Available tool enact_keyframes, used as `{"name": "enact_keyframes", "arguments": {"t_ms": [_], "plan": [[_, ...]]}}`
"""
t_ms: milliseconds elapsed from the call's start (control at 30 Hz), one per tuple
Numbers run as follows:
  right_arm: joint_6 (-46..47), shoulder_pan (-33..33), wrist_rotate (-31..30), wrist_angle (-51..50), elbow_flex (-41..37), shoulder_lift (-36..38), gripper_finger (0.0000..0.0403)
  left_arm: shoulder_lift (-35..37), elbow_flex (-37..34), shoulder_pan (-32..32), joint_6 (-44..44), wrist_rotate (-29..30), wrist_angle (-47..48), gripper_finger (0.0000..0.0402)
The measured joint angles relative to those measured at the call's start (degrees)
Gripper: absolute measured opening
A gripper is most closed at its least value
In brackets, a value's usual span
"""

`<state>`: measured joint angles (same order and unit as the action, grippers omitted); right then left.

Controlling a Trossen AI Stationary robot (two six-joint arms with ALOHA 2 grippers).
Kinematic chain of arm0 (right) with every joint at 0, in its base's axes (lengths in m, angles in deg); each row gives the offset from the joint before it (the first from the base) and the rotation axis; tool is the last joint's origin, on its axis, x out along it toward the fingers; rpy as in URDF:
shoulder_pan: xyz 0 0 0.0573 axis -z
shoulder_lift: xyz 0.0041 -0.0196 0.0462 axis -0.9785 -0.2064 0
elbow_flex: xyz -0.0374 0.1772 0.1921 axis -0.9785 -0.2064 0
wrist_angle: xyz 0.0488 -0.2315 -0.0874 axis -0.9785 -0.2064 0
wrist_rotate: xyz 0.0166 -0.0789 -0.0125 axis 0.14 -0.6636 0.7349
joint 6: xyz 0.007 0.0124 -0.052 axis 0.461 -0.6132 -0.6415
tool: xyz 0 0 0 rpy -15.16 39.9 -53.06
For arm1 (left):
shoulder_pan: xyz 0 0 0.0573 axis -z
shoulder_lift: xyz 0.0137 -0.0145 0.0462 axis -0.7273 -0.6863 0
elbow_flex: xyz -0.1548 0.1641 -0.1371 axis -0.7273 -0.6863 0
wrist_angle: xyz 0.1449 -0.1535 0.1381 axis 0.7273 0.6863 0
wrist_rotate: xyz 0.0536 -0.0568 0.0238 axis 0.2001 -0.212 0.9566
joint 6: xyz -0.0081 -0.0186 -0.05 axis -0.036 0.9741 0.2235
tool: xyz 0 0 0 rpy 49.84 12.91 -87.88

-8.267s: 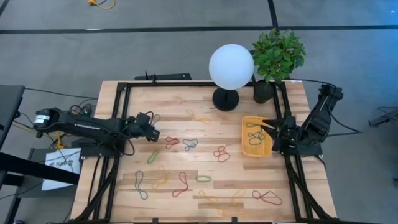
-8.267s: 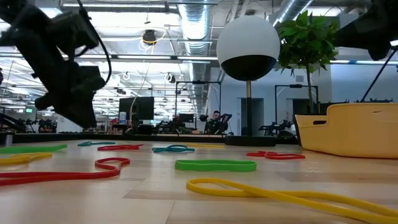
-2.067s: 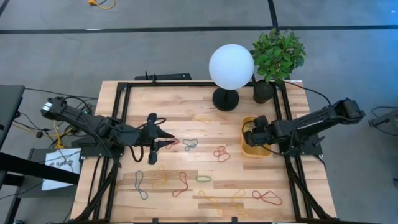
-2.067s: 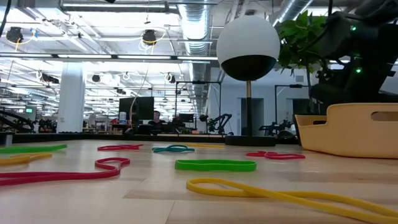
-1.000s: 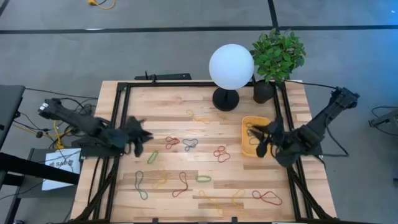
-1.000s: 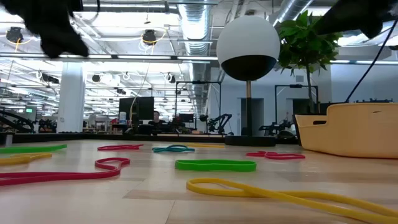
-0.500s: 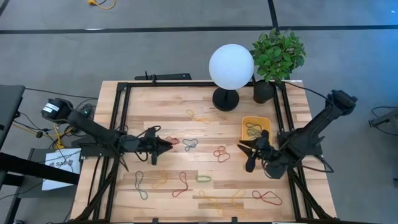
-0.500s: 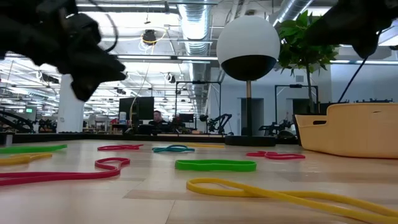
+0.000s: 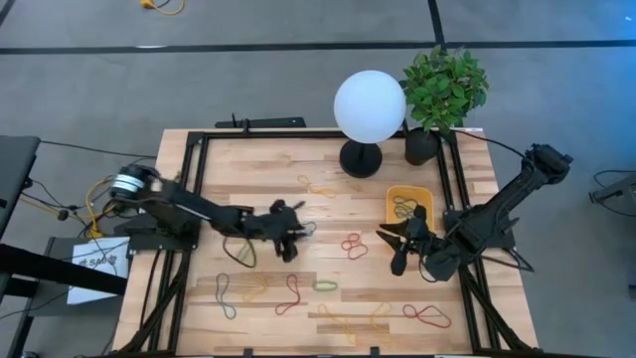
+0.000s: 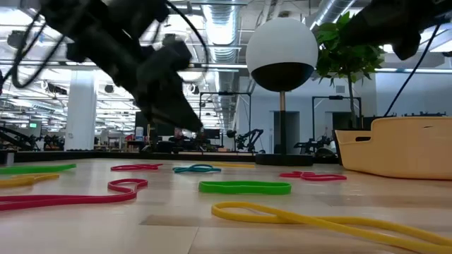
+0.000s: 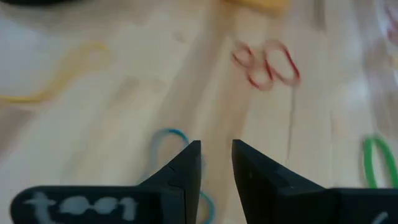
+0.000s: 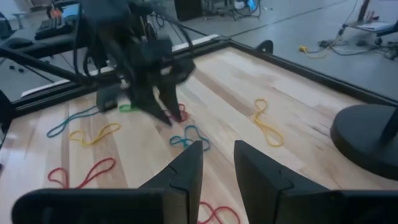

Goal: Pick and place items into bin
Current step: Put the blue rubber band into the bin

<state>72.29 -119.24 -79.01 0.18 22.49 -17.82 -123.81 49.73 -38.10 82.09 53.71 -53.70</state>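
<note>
Left pincer (image 9: 294, 235) is out over the middle of the worktop (image 9: 328, 164), fingers (image 11: 186, 167) set narrow with nothing between them. Right beneath its tips lies a blue band (image 11: 166, 139), and just behind it sits a red band (image 9: 275, 228). Ahead of it, toward the right arm, a red figure-eight (image 9: 352, 245) rests on the wood, with a green loop (image 9: 325, 285) off to its near side. A yellow band (image 9: 318, 186) lies beyond it toward the lamp base (image 9: 362, 159).

Right pincer (image 9: 392, 243) hangs high just past that red figure-eight, its fingers (image 12: 188, 163) also narrow and empty. Directly behind it, close by, sits the yellow bin (image 9: 430, 194), with a few bands (image 9: 404, 209) already inside. On the near side of the worktop most of the remaining bands lie scattered across the wood.
</note>
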Motion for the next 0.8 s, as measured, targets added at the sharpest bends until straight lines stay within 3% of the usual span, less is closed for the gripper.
{"name": "enact_keyframes", "arguments": {"t_ms": [200,433,533,667,800], "plan": [[0.0,-0.5,0.0,-0.1,0.0,0.0,0.0087,-10.1,6.1,-1.9,-1.3,0.7,3.3,0.0080],[0.0,-0.5,0.1,0.0,0.0,0.0,0.0087,-14.6,7.4,-4.2,-0.5,0.8,5.0,0.0079],[0.0,-0.1,0.1,0.0,0.0,0.0,0.0087,-14.8,7.4,-3.8,-1.7,1.1,4.7,0.0063],[0.0,1.2,0.2,-0.2,0.0,-1.5,0.0087,-12.9,7.9,-3.5,-3.5,0.9,3.8,0.0012],[-1.9,3.0,1.1,-0.5,0.0,-5.3,0.0087,-8.8,10.9,-3.3,-6.8,-0.2,3.3,0.0007]]}}
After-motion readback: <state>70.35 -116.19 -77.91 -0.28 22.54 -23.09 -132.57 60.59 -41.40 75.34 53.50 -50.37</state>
